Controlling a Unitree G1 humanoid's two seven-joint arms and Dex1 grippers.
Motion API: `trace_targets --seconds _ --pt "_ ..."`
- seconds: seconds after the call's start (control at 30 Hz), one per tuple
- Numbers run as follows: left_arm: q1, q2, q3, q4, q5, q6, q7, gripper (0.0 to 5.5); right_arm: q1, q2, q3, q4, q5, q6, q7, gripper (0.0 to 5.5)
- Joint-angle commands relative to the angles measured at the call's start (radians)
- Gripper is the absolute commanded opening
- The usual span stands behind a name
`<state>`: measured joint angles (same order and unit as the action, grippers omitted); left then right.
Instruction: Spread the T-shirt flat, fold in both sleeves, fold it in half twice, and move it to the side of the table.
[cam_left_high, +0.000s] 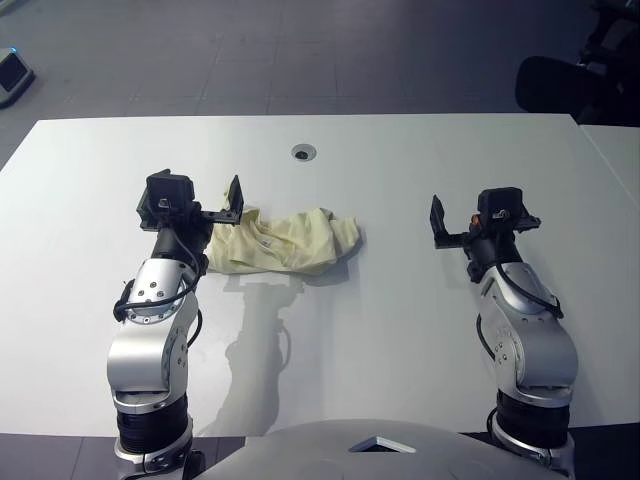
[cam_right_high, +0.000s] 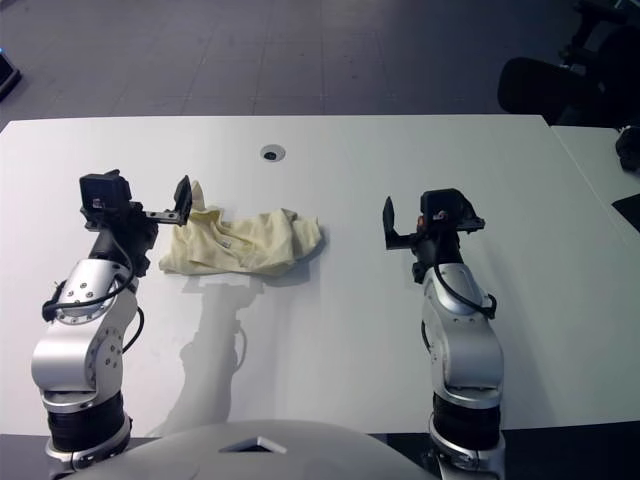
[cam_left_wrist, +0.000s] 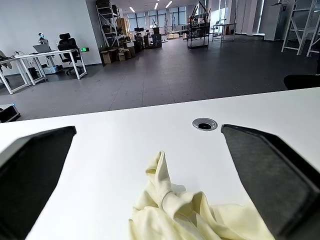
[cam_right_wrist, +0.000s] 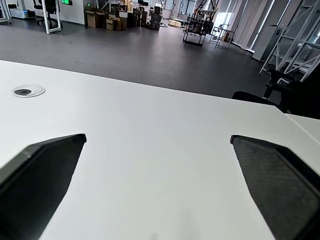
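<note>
A pale yellow T-shirt (cam_left_high: 285, 242) lies crumpled in a heap on the white table (cam_left_high: 400, 330), left of centre. My left gripper (cam_left_high: 200, 207) hovers at the shirt's left end, open, with the bunched cloth (cam_left_wrist: 190, 215) lying just beyond and below its wide-apart fingers (cam_left_wrist: 270, 175). My right gripper (cam_left_high: 478, 226) is held over bare table well to the right of the shirt. It is open too, with only tabletop between its fingers (cam_right_wrist: 40, 175).
A round cable grommet (cam_left_high: 303, 152) sits in the table beyond the shirt. A black chair (cam_left_high: 570, 88) stands past the far right corner, and a second white table (cam_left_high: 618, 150) adjoins on the right. Bare tabletop surrounds the shirt.
</note>
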<state>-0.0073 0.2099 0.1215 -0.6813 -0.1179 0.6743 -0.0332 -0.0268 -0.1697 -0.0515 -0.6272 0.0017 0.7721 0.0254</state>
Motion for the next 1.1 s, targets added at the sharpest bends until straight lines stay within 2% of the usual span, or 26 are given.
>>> trace_targets --seconds 0.03,1.1 --pt "-0.007 -0.002 0.000 0.002 0.013 -0.002 0.006 5.40 -0.015 -0.003 -0.010 0.009 -0.007 0.004 -0.004 5.37" --pt "0.006 -0.019 -0.004 0.001 0.020 -0.011 0.033 5.40 -0.036 -0.011 -0.002 0.027 -0.012 0.003 0.018 5.37"
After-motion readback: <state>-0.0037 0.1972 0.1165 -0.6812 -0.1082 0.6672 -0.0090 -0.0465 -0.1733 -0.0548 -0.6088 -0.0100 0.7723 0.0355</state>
